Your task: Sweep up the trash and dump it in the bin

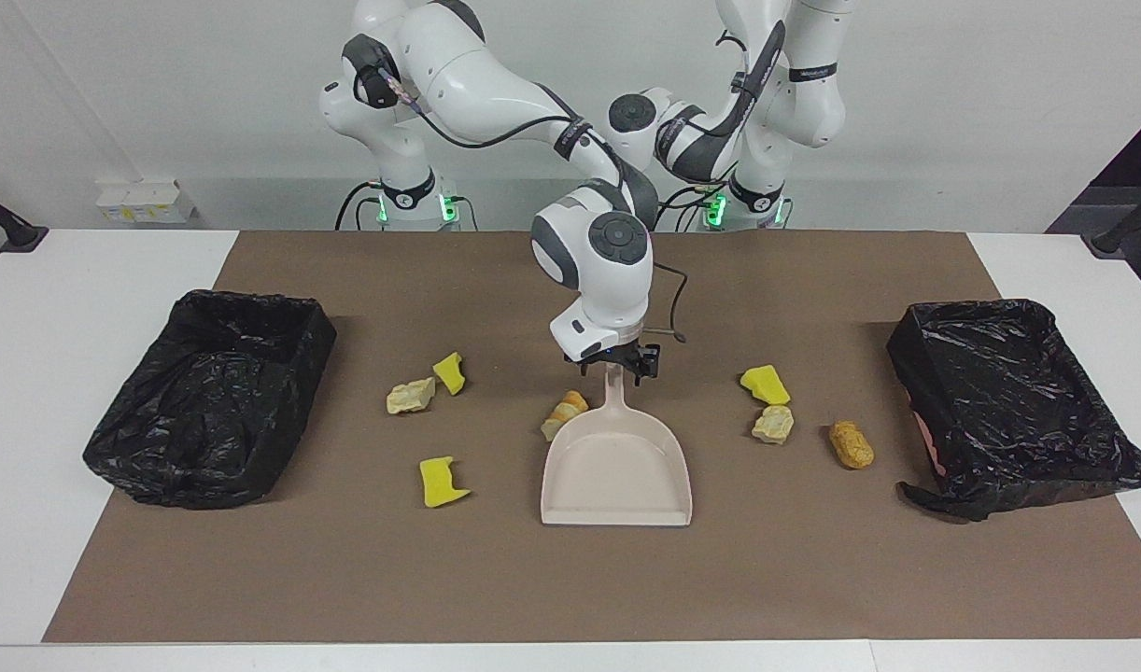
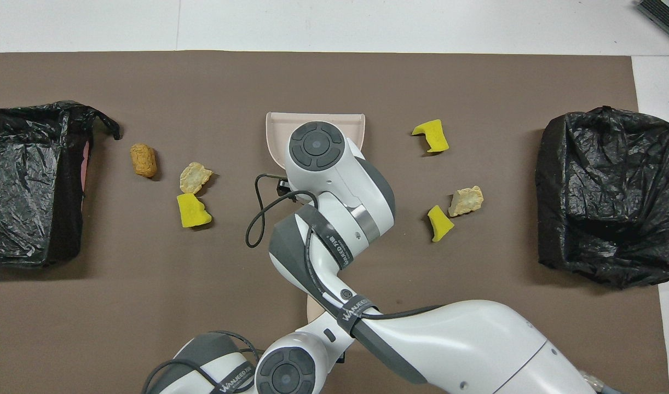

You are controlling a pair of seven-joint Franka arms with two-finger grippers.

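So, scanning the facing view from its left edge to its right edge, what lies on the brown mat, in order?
Black-lined bin → beige lump → two yellow sponge pieces → orange-brown lump → dustpan → yellow sponge piece → beige lump → orange-brown lump → second black-lined bin.

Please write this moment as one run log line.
phase: dustpan pickup | right pincer: at dustpan handle | left pincer: hidden, shut | trash: seven chunks on mat, none in dustpan

On the mat: 7 trash chunks point(image 1: 437, 482), 1 dustpan point(image 1: 617, 471), 2 black-lined bins point(image 1: 211, 394).
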